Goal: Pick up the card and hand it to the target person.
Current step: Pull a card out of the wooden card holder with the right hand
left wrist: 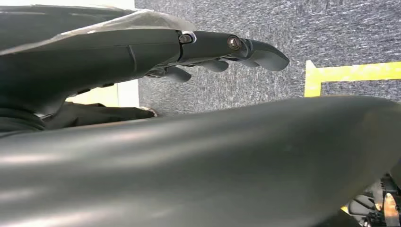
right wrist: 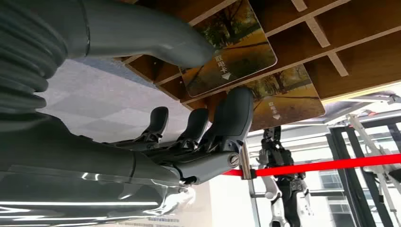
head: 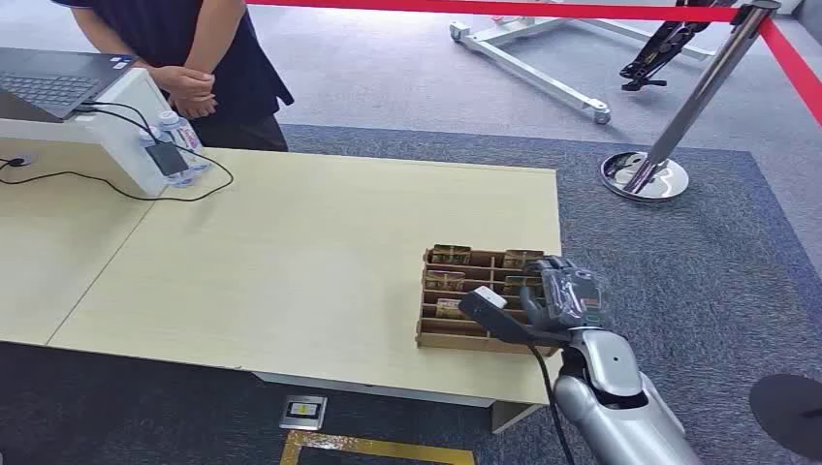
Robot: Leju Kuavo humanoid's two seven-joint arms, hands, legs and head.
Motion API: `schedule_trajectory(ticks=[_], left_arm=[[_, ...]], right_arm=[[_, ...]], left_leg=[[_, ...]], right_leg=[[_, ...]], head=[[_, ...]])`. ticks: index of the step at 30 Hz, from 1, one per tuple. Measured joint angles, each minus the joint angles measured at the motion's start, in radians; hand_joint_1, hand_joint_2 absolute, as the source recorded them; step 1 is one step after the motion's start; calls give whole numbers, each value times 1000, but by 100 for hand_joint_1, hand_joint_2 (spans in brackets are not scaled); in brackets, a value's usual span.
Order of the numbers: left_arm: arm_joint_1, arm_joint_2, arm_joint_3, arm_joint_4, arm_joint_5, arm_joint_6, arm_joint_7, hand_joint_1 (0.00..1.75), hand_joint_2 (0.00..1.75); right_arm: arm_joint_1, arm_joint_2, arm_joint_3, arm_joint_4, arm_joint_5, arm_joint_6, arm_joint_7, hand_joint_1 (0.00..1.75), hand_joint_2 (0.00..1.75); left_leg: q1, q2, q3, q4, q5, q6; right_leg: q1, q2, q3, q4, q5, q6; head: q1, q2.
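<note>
A wooden slotted rack (head: 456,336) stands at the table's front right corner with several upright cards (head: 450,255) in it. My right hand (head: 567,294) hovers over the rack's right side. In the right wrist view, a card (right wrist: 236,47) printed with autumn trees stands in its slot. The thumb (right wrist: 189,47) lies against its edge, and the fingers (right wrist: 234,113) are spread just apart from it, in front of a second card (right wrist: 288,97). Nothing is lifted. My left hand (left wrist: 227,49) hangs by my side, fingers extended and holding nothing. A person (head: 194,58) stands behind the table's far left, hands clasped.
A laptop (head: 48,82) sits on a white stand at the far left, with a water bottle (head: 181,136) and black cables beside it. A chrome stanchion (head: 645,174) with a red belt stands on the carpet to the right. The light wooden table (head: 310,252) is bare in the middle.
</note>
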Motion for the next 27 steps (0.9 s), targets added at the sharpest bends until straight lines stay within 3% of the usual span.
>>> schedule_trajectory(ticks=[6,8,10,12,27], left_arm=[[0,0,0,0,0,0,0,0,0],[0,0,0,0,0,0,0,0,0],[0,0,0,0,0,0,0,0,0],[0,0,0,0,0,0,0,0,0],[1,0,0,0,-2,-2,-1,0,0]], right_arm=[[-1,-1,0,9,0,2,0,91,175],[-3,-1,0,13,0,3,0,112,175],[-8,-1,0,18,0,4,0,151,175],[-13,-1,0,22,1,4,-1,175,175],[20,-14,2,-30,-14,-31,-20,175,175]], left_leg=[[0,0,0,0,0,0],[0,0,0,0,0,0],[0,0,0,0,0,0],[0,0,0,0,0,0],[0,0,0,0,0,0]], right_leg=[[0,0,0,0,0,0],[0,0,0,0,0,0],[0,0,0,0,0,0],[0,0,0,0,0,0],[0,0,0,0,0,0]], head=[[0,0],[0,0],[0,0],[0,0],[0,0]])
